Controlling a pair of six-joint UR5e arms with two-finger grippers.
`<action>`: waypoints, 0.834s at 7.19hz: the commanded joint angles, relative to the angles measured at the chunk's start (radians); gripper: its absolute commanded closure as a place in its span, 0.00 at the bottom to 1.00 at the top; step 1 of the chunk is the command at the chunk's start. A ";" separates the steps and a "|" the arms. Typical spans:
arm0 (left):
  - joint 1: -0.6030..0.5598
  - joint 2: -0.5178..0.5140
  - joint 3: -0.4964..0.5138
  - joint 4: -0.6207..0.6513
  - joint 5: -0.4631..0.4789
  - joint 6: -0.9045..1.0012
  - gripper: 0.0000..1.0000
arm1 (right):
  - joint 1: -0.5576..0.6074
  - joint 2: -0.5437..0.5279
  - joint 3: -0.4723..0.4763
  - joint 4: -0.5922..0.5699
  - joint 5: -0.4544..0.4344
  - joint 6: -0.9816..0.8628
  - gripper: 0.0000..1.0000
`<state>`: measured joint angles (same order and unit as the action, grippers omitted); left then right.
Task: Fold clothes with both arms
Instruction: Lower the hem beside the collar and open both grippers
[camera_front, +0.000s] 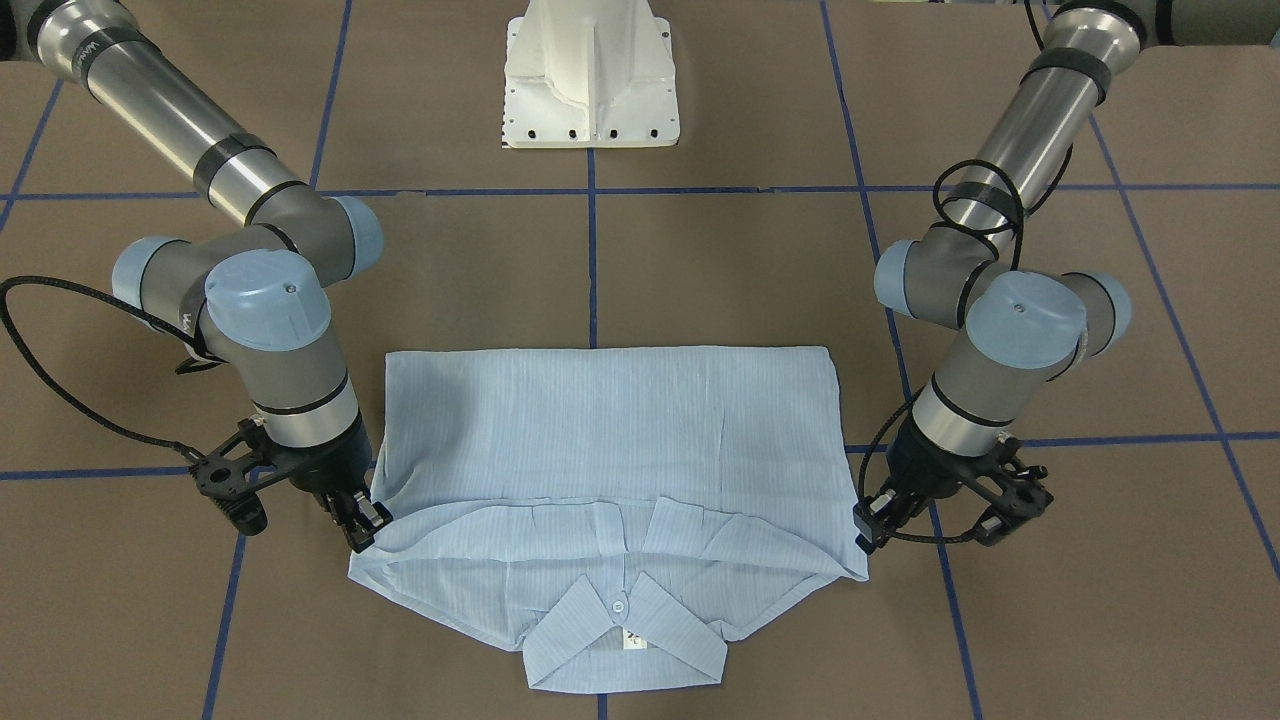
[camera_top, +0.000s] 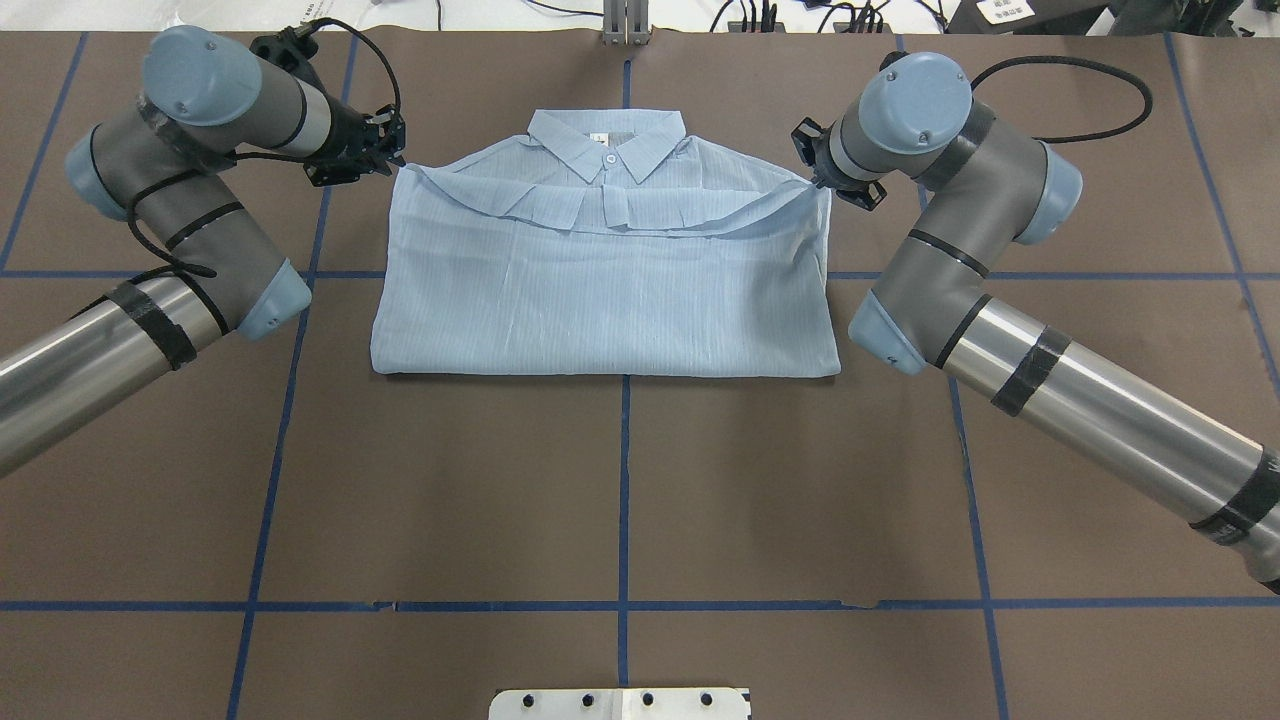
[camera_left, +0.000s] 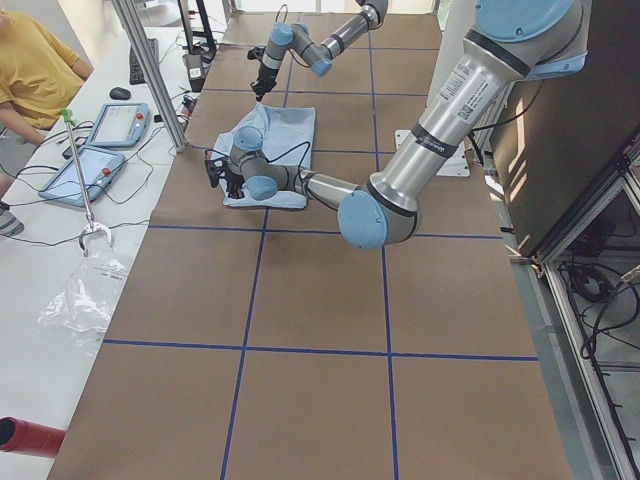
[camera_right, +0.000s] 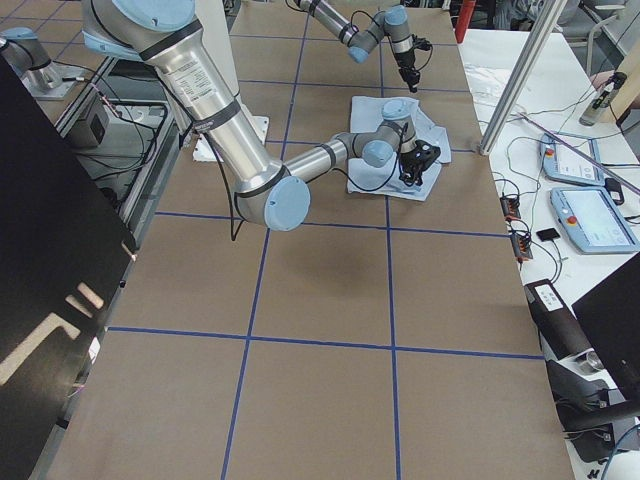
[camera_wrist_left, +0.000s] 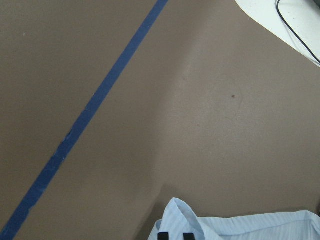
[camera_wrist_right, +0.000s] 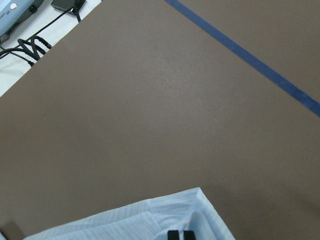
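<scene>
Now, left black two-finger gripper (camera_front: 866, 526) releases and right gripper (camera_front: 363, 526) pinches a corner of the thin light-blue striped shirt (camera_front: 610, 420), half-folded on the brown table (camera_front: 720, 260).

Brown table (camera_top: 450, 480) — blue tape grid (camera_top: 623, 480), white pedestal (camera_front: 592, 90)

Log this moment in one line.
shirt: folded over, collar exposed | left tool: opening at shirt edge | right tool: shut on shirt edge

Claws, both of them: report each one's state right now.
Left claw: partly open, releasing one corner of the shirt.
Right claw: closed, pinching the shirt's opposite corner.
</scene>
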<state>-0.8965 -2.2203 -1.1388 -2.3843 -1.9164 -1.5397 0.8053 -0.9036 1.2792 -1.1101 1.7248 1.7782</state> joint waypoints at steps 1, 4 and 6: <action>-0.016 0.039 -0.079 -0.029 -0.001 0.039 0.57 | 0.000 0.006 0.005 0.006 0.001 0.006 0.41; -0.022 0.068 -0.151 -0.027 -0.001 0.046 0.57 | -0.049 -0.180 0.228 0.007 0.024 0.013 0.37; -0.027 0.071 -0.153 -0.026 0.016 0.047 0.57 | -0.113 -0.312 0.382 0.007 0.039 0.018 0.29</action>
<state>-0.9210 -2.1527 -1.2897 -2.4111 -1.9126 -1.4940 0.7345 -1.1393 1.5801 -1.1052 1.7564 1.7934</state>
